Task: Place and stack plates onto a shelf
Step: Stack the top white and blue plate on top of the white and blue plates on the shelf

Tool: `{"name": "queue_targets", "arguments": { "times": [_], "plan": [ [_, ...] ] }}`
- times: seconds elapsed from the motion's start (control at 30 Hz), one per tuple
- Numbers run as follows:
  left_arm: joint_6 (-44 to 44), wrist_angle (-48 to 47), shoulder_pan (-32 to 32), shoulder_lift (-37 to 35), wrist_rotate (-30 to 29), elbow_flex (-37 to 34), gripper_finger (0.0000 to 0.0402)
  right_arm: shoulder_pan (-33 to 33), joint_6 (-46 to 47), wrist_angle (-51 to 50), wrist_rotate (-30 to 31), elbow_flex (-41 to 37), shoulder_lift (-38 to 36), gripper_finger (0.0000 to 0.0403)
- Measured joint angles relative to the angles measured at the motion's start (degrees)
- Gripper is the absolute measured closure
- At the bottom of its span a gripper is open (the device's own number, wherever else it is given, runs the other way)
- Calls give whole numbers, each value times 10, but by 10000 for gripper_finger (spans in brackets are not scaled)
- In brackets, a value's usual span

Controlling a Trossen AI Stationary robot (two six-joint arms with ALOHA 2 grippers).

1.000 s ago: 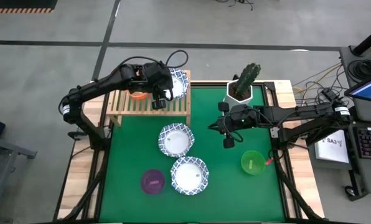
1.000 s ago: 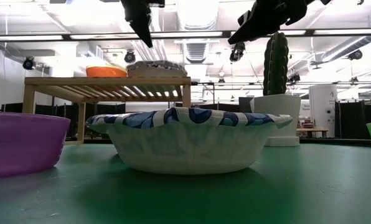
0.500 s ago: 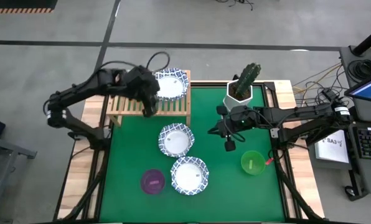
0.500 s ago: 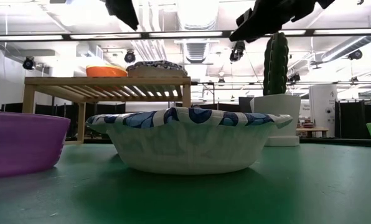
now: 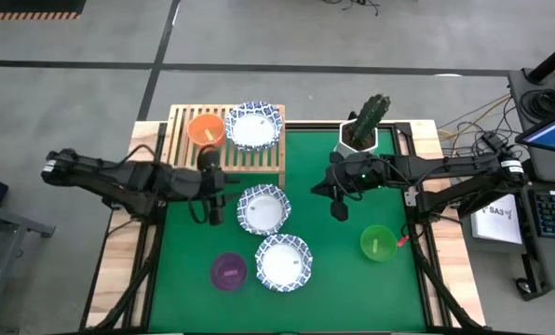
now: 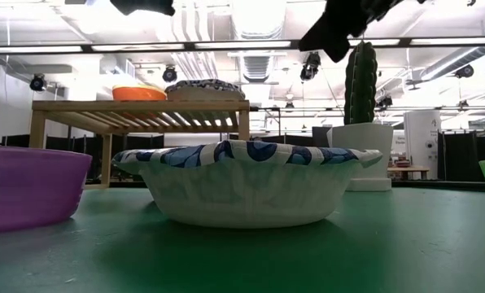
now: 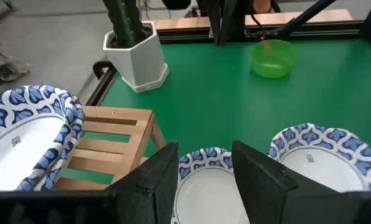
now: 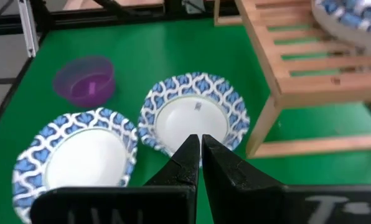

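While both arms reach low over the counter [image 5: 324, 279], the shelf [image 5: 186, 160] carries one patterned plate [image 5: 255, 126].
Left gripper [image 5: 214, 213], fingers [image 7: 263, 180] partly open, hovers beside the middle plate [image 5: 263, 208]; right gripper [image 5: 339, 210] has its fingers [image 8: 187, 167] nearly together, empty.

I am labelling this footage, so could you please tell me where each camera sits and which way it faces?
High: overhead, straight down; both arms, shelf.
Low: table height, level across; blue-rimmed plate fills the foreground.
Left wrist: behind open left tool, toward cactus pot.
Right wrist: behind shut right tool, toward purple dish.
All share the shelf.
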Motion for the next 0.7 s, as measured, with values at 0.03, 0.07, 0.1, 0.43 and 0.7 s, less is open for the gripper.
{"name": "queue_targets", "arguments": {
  "times": [0.03, 0.07, 0.1, 0.43, 0.7],
  "plan": [
    [-1, 5, -7, -4, -14, -11, 269, 0, 7, -15, 0, 10, 4, 394],
    [-3, 9, -13, -7, -27, -20, 269, 1, 17, -26, 0, 21, 9, 394],
    [-4, 14, -17, -9, -37, -29, 269, 1, 22, -36, 0, 33, 14, 394],
    [-24, 12, -21, -14, -70, -68, 269, 2, -93, -188, -5, 175, 160, 394],
    [-107, -17, -22, -57, -98, -71, 269, 2, -289, -258, -50, 291, 309, 394]
  ]
}}
